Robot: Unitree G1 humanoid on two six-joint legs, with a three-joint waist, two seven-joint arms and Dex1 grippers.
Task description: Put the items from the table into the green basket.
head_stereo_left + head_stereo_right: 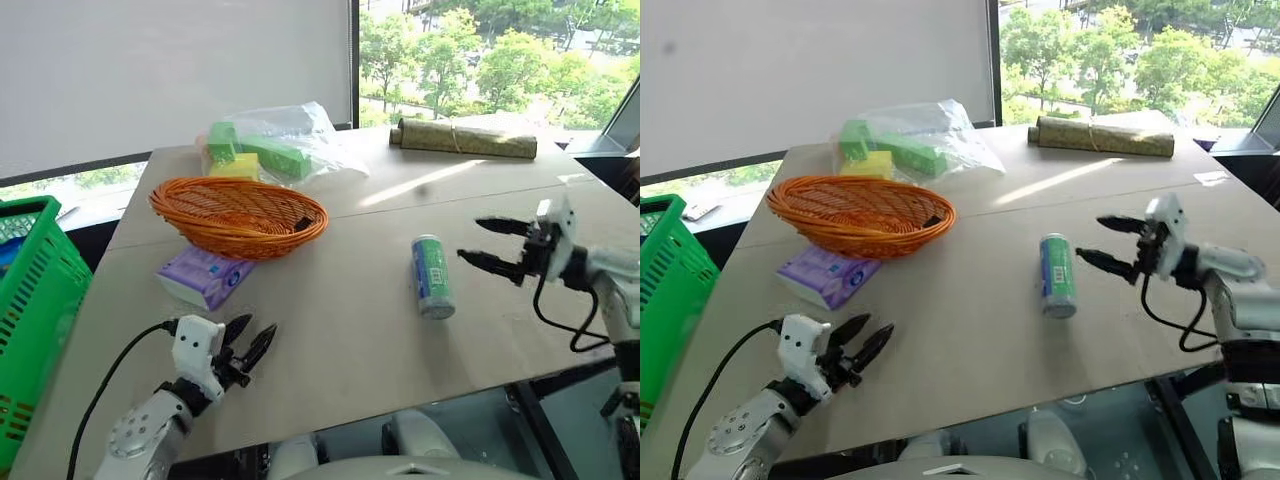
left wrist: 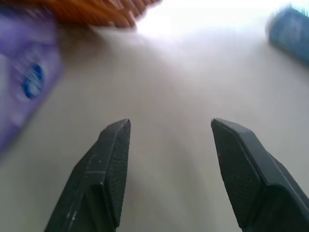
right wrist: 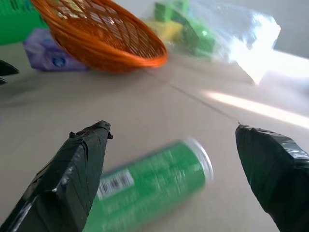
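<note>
Lying on its side near the bench [image 1: 340, 330] middle, the green-and-blue can [image 1: 432, 277] shows a silvery end. At its nine o'clock, the purple packet [image 1: 203, 277] touches the orange bowl [image 1: 238, 214]. Left gripper [image 1: 250, 345] jaws part-open, empty; right gripper [image 1: 490, 245] jaws wide, level, beside the can. Green basket [image 1: 35, 300] stands far left.

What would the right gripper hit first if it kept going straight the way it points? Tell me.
Most likely the can: the right gripper points at it with fingers spread wide, and the can lies on its side a little ahead of and below their tips. Depth is uncertain.
</note>
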